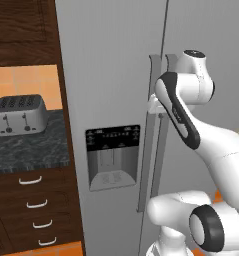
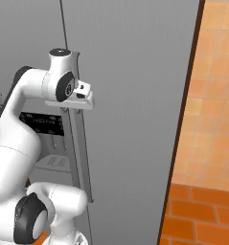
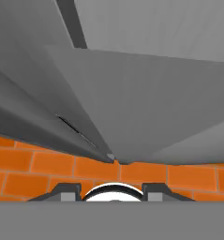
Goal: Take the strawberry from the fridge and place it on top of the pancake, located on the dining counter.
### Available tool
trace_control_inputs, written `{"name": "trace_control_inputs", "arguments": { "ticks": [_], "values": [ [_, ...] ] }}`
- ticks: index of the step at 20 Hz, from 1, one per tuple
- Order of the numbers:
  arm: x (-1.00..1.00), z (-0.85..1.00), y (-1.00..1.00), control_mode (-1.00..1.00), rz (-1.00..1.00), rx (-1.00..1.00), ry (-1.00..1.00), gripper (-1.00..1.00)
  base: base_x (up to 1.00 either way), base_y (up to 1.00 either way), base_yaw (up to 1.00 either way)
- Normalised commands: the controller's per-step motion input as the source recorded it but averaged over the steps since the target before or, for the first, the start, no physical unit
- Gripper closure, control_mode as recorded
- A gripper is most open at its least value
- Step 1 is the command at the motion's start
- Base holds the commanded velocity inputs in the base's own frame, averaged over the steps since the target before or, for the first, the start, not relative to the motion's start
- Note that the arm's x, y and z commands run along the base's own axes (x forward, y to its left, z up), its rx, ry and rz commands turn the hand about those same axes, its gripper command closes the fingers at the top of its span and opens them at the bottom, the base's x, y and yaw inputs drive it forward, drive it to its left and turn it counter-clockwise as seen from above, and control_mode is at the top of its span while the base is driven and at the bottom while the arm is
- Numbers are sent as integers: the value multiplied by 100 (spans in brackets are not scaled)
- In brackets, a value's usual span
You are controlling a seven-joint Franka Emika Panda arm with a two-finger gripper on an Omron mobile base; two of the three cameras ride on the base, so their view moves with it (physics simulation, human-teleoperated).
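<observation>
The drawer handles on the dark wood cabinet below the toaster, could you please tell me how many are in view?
4, stacked in a column: top, second, third, bottom. No more lie below the frame.

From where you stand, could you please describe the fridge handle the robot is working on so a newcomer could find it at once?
Start at the tall grey fridge beside the dark wood cabinets. Two long vertical handles run either side of the seam between its doors. The one you want is the right-hand handle, the one the open end effector is beside, near its top; its twin sits on the door with the black dispenser panel.
</observation>
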Motion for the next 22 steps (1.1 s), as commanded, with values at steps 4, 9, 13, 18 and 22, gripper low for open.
{"name": "trace_control_inputs", "arguments": {
  "ticks": [4, 9, 13, 18, 22],
  "values": [
    [-43, -11, 0, -100, -1, -1, -4, -100, 0, 0, 0],
    [-71, -51, -1, -100, -4, 0, -31, -100, 0, 0, 0],
    [-4, -3, -1, -100, -8, 4, -6, -100, 0, 0, 0],
    [-4, -2, 0, 100, -1, 4, 0, -100, -42, 2, -2],
    [0, 0, 0, 100, 0, 0, 0, -100, -64, 33, -3]
  ]
}}
